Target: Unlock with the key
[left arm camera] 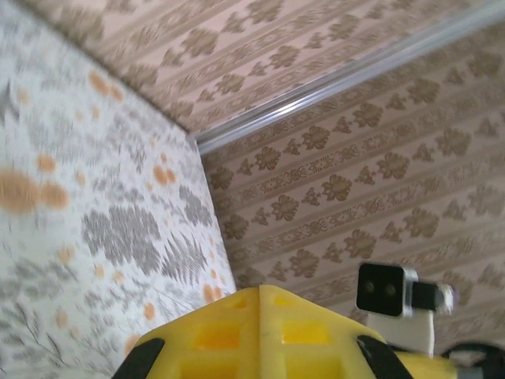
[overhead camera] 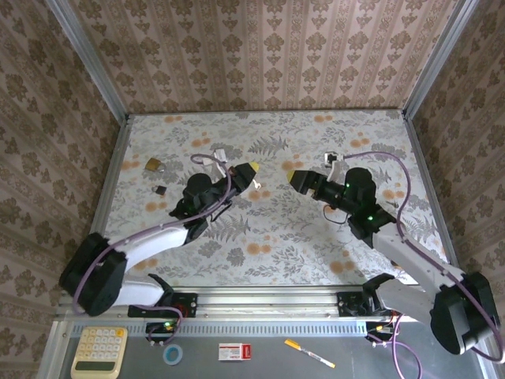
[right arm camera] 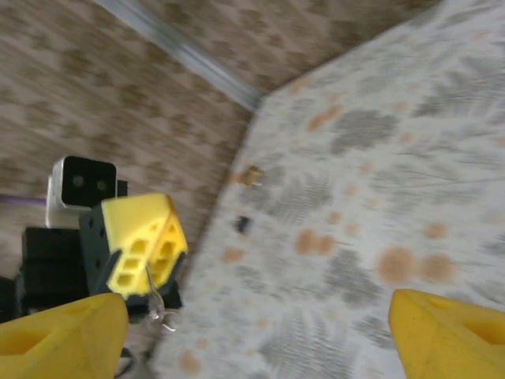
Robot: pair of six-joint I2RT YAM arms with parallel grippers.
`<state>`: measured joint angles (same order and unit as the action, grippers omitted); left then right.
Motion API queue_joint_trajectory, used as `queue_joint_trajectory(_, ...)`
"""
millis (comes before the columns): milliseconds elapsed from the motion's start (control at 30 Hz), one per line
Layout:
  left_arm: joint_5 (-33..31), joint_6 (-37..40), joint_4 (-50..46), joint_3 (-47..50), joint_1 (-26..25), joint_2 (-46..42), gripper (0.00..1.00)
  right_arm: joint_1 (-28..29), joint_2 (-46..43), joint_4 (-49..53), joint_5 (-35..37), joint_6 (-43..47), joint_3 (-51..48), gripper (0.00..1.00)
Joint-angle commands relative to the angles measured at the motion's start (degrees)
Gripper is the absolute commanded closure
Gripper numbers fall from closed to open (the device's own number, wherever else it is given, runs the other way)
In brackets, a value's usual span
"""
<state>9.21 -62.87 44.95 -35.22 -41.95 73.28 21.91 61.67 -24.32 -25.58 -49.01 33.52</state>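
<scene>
Far to the left on the floral-patterned desk [overhead camera: 268, 237], close to the left wall, lies the small brass padlock with a silvery shackle [overhead camera: 154, 164]. Just nearer the arms, and apart from it, is a small black squarish object [overhead camera: 160, 189]. Nothing touches the padlock or that object. The yellow left fingers [overhead camera: 246, 170] hang above the middle of the desk, well right of the black object, pressed together with the thin metal key between them. The right fingers [overhead camera: 300, 178] face them from further right, spread wide and empty.

The step in hand looks like passing the key to the right gripper, and the left arm is the one holding it. To do it well, that arm should keep its fingers shut on the key and hold it out to the right gripper. The right fingers should come in straddling the key, since a thin key gives little to pinch. A slow close should keep it from skidding. The left arm could then pin the padlock body so the keyhole holds steady.
</scene>
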Motion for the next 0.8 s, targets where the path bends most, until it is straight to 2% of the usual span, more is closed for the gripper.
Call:
queue_joint_trajectory(0, -4.6, 18.6, -5.0, -0.9, -0.9, -4.6, 1.00, 0.3, 7.9, -30.1, -9.0, -14.9, -2.2, 0.19)
queue_joint_trajectory(100, -6.4, 22.9, -2.8, 0.2, -1.7, -8.1, 1.00, 1.7, 19.3, -49.9, -10.5, -23.1, -0.9, 0.28)
queue_joint_trajectory(133, -6.8, 23.9, -2.5, 0.2, -1.9, -8.8, 1.00, 2.1, 22.3, -52.0, -10.4, -24.9, 0.4, 0.32)
queue_joint_trajectory(233, -7.9, 25.3, -0.9, 0.4, -2.4, -10.4, 1.00, 5.7, 26.3, -51.9, -11.3, -22.4, 4.4, 0.42)
queue_joint_trajectory(400, -9.9, 24.5, 2.0, 2.2, -2.2, -11.2, 1.00, 8.8, 26.3, -51.8, -11.7, -18.6, 6.6, 0.40)
queue_joint_trajectory(567, -10.1, 22.0, 6.3, 3.3, -1.8, -10.3, 1.00, 10.3, 29.2, -51.9, -13.1, -18.8, 8.8, 0.47)
queue_joint_trajectory(767, -9.8, 15.6, 15.1, 4.9, -0.8, -7.3, 1.00, 11.1, 31.0, -51.9, -12.7, -18.7, 9.2, 0.52)
